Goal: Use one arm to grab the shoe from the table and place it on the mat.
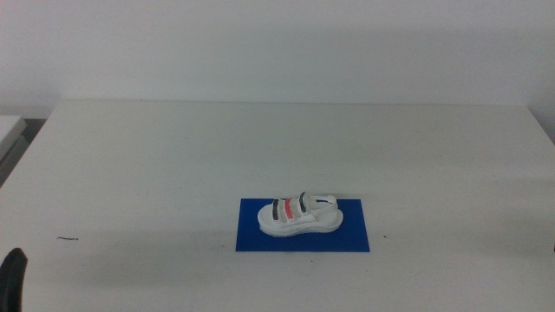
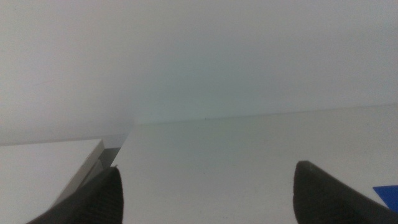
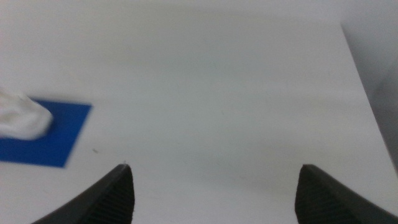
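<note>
Cropped and blurred at the edges

The shoe (image 3: 22, 118) is a white blur, cropped by the right wrist frame; the mat (image 2: 387, 194) shows only a corner in the left wrist view; left gripper (image 1: 12, 276) barely enters frame.

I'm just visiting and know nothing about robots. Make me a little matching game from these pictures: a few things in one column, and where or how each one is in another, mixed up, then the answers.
Things:
1. shoe
2. mat
3. left gripper
4. table

Descriptions:
A. dark blue, flat under the shoe
B. large and white, carrying everything
C. white with dark and red straps, lying on the mat
D. open and empty, waiting near the table's left edge

Pairs: 1-C, 2-A, 3-D, 4-B

The right gripper is open too, away from the shoe.
</note>
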You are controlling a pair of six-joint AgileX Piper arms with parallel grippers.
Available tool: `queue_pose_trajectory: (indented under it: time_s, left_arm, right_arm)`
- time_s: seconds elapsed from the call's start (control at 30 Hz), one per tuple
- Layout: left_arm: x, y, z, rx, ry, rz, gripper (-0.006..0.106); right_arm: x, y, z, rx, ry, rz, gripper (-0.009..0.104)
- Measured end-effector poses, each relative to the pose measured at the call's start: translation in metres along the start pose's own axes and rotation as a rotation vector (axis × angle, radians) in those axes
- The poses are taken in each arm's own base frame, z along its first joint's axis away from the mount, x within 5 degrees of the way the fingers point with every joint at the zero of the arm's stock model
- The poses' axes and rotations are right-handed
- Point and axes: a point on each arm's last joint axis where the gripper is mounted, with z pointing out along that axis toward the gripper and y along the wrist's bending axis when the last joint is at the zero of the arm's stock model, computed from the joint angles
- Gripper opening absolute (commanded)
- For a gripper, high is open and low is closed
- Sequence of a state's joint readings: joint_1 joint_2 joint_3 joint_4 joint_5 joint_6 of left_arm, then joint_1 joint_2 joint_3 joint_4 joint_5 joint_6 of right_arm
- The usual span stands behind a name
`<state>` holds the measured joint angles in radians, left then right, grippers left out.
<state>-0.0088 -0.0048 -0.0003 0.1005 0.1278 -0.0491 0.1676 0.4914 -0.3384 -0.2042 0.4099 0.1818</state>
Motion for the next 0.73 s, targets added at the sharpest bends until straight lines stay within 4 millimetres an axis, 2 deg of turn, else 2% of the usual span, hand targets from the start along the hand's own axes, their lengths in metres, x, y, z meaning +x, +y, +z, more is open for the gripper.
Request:
queue_pose_trajectory:
  time_s: [0.23,0.47,0.73]
  left_arm:
    - [0.000,0.000,0.000,0.000,0.000,0.000,0.094]
    - [0.000,0.000,0.000,0.000,0.000,0.000,0.094]
    - [0.000,0.000,0.000,0.000,0.000,0.000,0.094]
  right_arm:
    - [0.040,0.001,-0.017,-0.030,-0.180,0.057,0.065]
    - [0.082,0.000,-0.010,0.004,-0.219,0.084,0.065]
    - [0.084,-0.001,-0.011,0.019,-0.232,0.108,0.065]
